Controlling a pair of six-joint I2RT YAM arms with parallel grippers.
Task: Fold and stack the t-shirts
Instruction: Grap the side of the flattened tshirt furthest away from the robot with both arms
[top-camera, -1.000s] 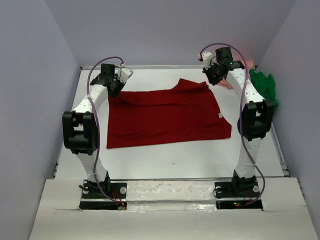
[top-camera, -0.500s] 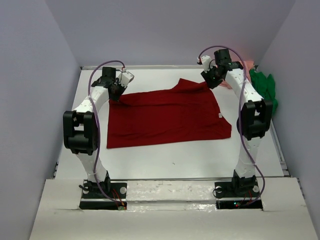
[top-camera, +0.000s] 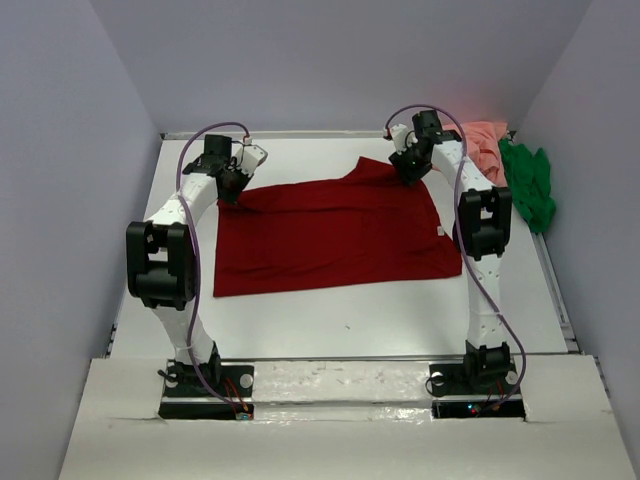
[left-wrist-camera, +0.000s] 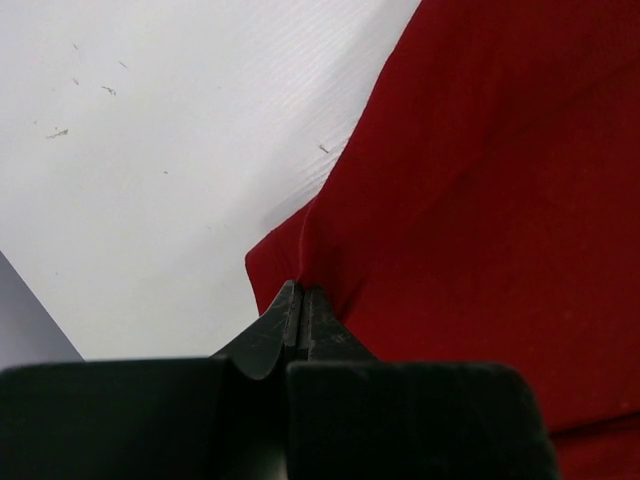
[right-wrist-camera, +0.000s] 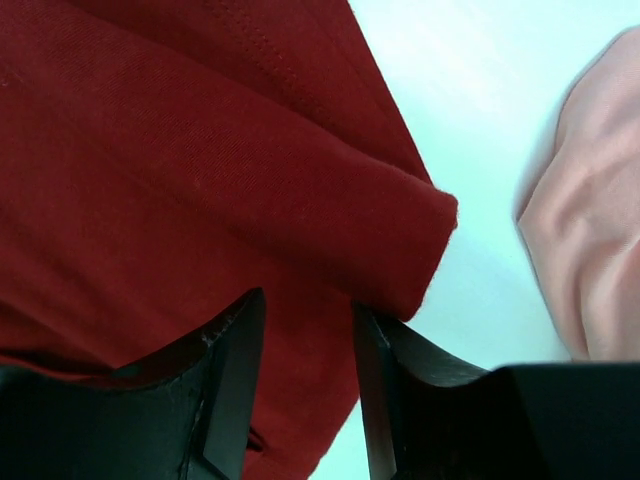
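The dark red t-shirt (top-camera: 330, 232) lies spread flat in the middle of the table. My left gripper (top-camera: 231, 184) is shut on its far left corner (left-wrist-camera: 300, 250), the cloth pinched between the fingertips. My right gripper (top-camera: 408, 170) is open over the far right sleeve (right-wrist-camera: 330, 190), one finger on each side of the sleeve's edge. The salmon pink t-shirt (top-camera: 484, 146) is bunched at the far right and shows in the right wrist view (right-wrist-camera: 590, 230). The bright green t-shirt (top-camera: 530, 185) is crumpled beside it against the right wall.
The white table (top-camera: 350, 315) is walled on the left, back and right. Bare table surface lies in front of the red shirt and along the left edge (left-wrist-camera: 150, 180). The arm bases stand at the near edge.
My right gripper has moved left from near the pink shirt down onto the red shirt's far right sleeve. My left gripper has stayed at the far left corner.
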